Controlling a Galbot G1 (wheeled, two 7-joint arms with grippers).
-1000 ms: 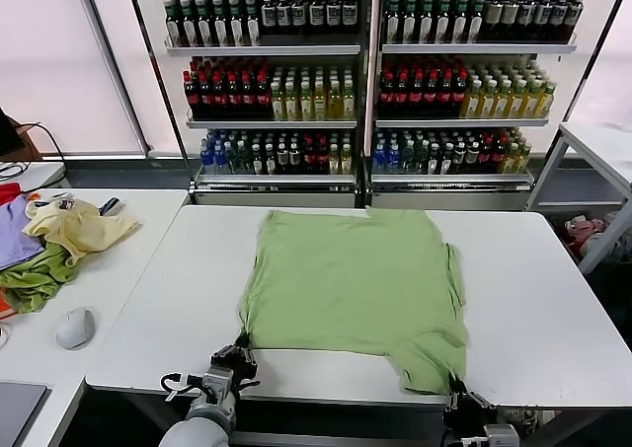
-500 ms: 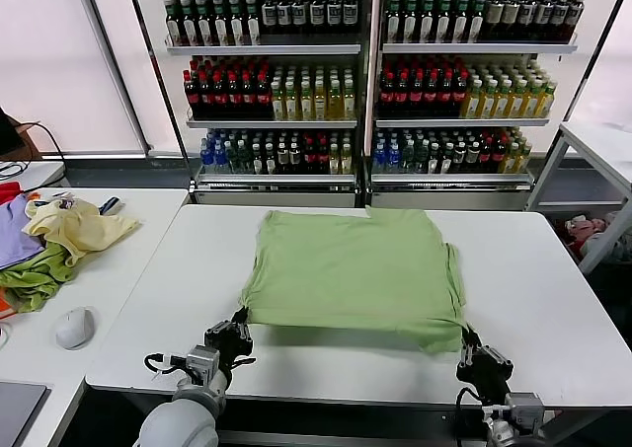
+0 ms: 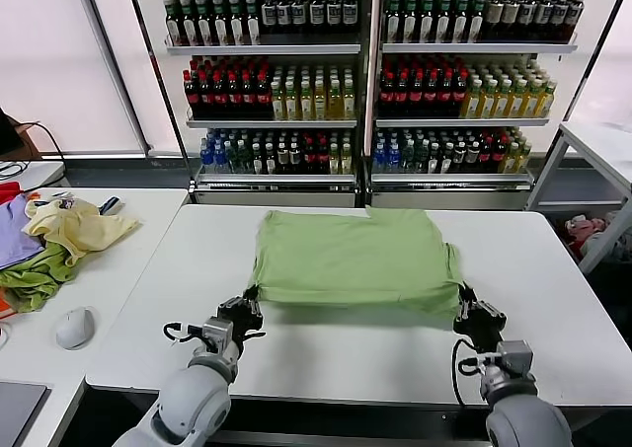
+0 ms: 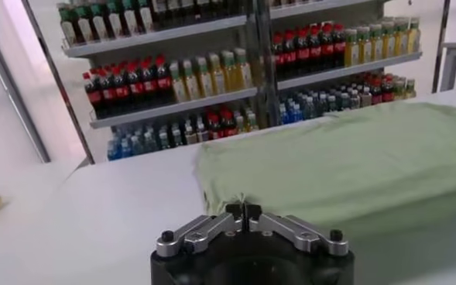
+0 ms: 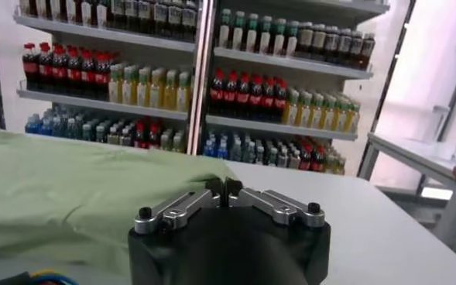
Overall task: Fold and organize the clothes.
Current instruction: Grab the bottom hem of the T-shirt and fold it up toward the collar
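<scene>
The light green shirt (image 3: 351, 257) lies spread on the white table (image 3: 326, 353), its near edge lifted off the surface and carried toward the far side. My left gripper (image 3: 247, 305) is shut on the shirt's near left corner; in the left wrist view the jaws (image 4: 243, 210) pinch the fabric (image 4: 344, 166). My right gripper (image 3: 466, 301) is shut on the near right corner; in the right wrist view the jaws (image 5: 224, 187) grip the cloth edge (image 5: 73, 194). No collar, buttons or print show.
A side table at left holds a pale yellow garment (image 3: 74, 226), purple (image 3: 14, 238) and darker green (image 3: 35, 277) garments and a grey mouse (image 3: 75, 327). Drink shelves (image 3: 365, 82) stand behind the table. Another table (image 3: 602, 146) is at far right.
Both grippers have moved away from the table's near edge toward the far side, carrying the shirt's near edge up and over. The visible shirt area has grown shorter.
</scene>
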